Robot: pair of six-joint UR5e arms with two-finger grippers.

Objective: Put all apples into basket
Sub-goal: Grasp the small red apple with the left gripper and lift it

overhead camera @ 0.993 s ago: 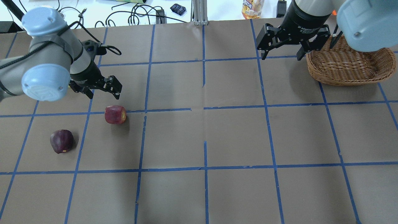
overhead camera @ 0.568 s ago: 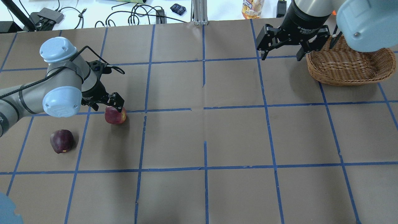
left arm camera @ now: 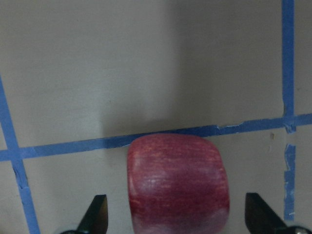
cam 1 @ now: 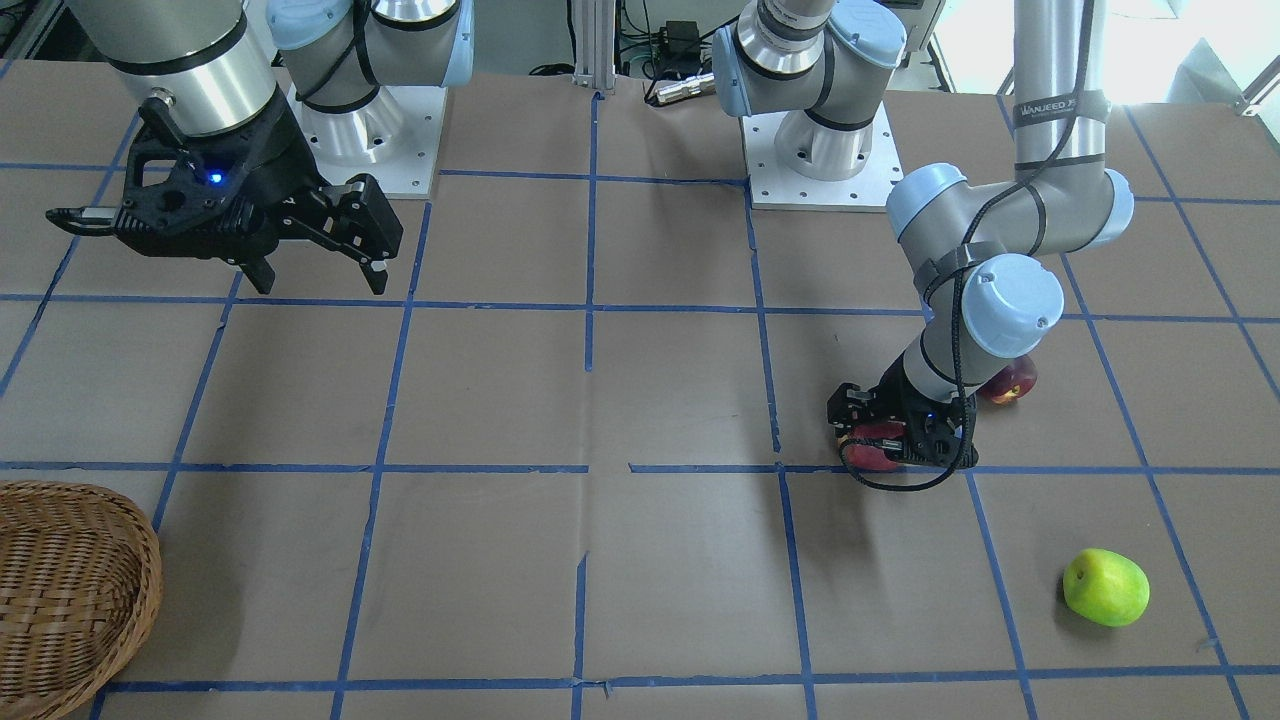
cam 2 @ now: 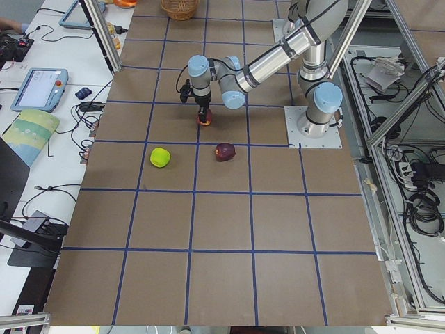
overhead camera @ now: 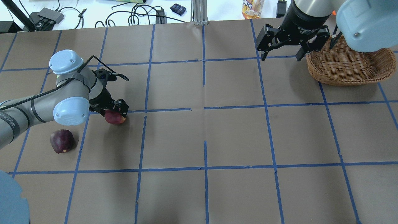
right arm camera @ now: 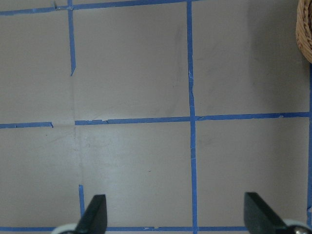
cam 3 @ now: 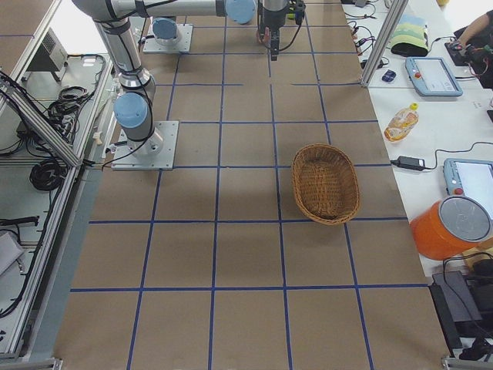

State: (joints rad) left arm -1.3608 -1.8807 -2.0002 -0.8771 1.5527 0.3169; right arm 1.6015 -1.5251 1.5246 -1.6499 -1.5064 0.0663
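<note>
Here, on the blue-taped brown table [overhead camera: 236, 137], left hand [overhead camera: 115, 109] straddles red apple [overhead camera: 114, 118], spread wide; right hand [overhead camera: 281, 58] likewise wide.

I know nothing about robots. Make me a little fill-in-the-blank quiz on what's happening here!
The left end effector is open around the red apple, which rests on the ___.
The right end effector is open and holds ___.
The basket contains ___ apples.
Missing words: table; nothing; no.
</note>
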